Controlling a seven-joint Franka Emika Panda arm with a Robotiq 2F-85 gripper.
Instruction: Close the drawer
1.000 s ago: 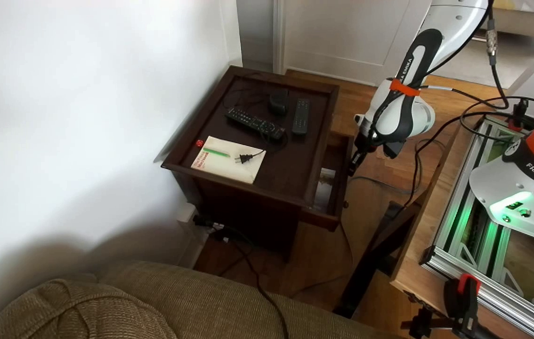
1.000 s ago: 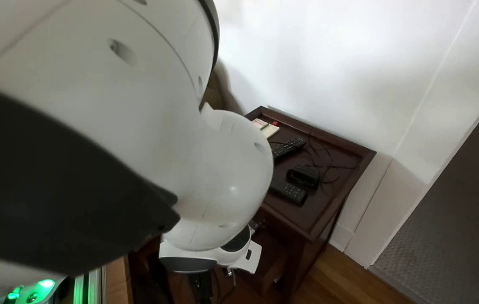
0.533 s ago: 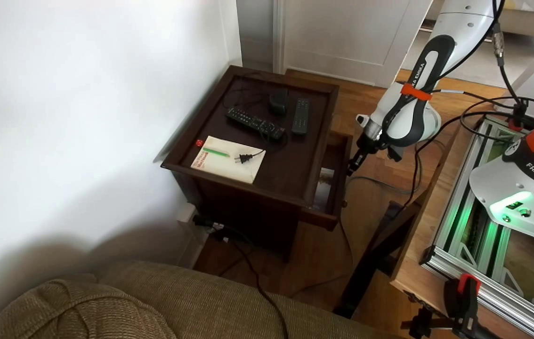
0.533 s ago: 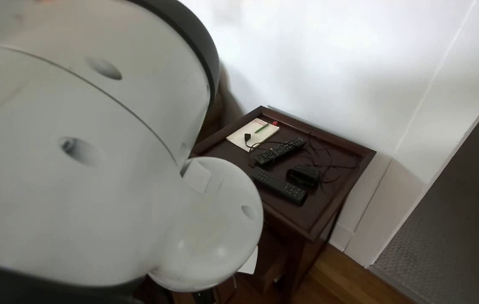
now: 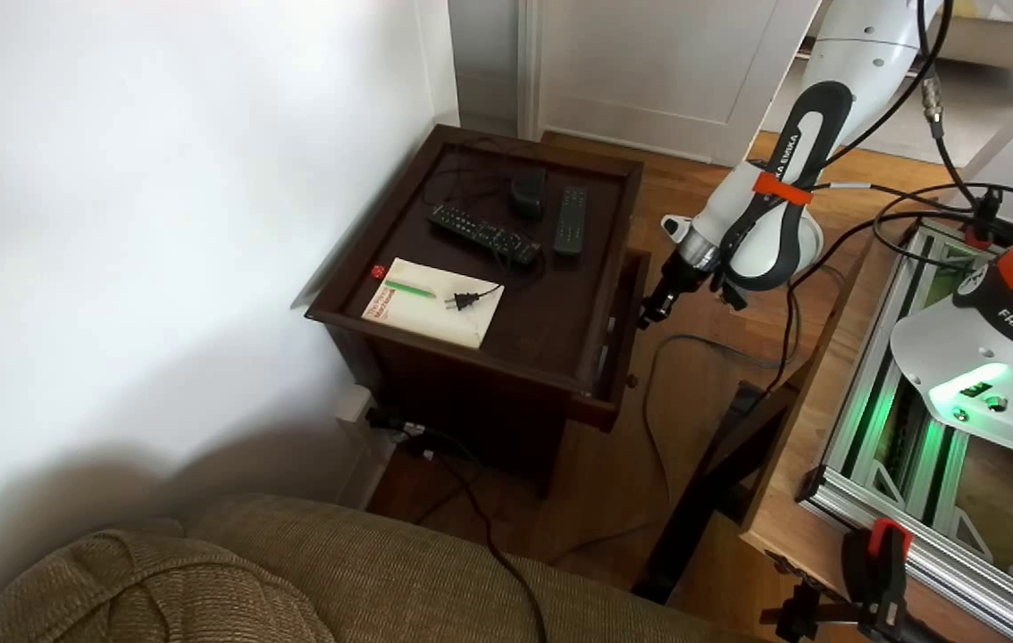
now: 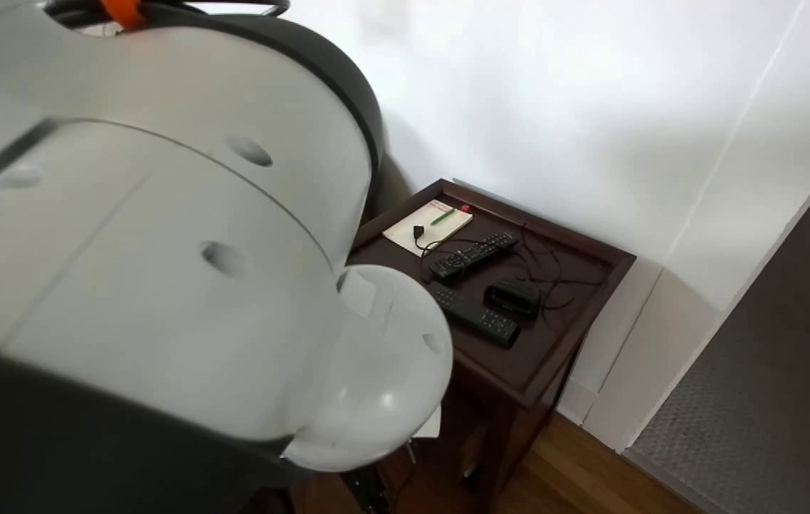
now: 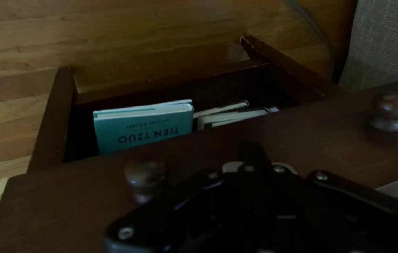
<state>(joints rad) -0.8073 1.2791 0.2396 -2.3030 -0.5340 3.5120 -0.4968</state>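
Note:
The dark brown drawer [image 5: 596, 413] sticks out partway from the end table [image 5: 542, 330] in an exterior view. In an exterior view [image 6: 473, 451] my arm hides most of it. In the wrist view its front panel [image 7: 325, 144] has two round knobs, with a teal book [image 7: 143, 128] and several pale-edged books [image 7: 234, 116] inside. My gripper [image 5: 645, 320] is at the outer face of the drawer front and seems to touch it. In the wrist view the gripper's fingers [image 7: 250, 147] are together, dark, between the knobs, holding nothing visible.
The table top bears two remotes [image 5: 484, 234] [image 5: 571, 219], a black device [image 5: 528, 193] and a white booklet [image 5: 435, 304] with a green pen and a plug. A brown sofa [image 5: 337, 563], the robot's wooden bench [image 5: 783, 500] and floor cables [image 5: 649, 420] are close by.
The drawer has slid inward toward the table, so less of its inside shows. My gripper moved with it toward the table in the last half second, after backing off slightly.

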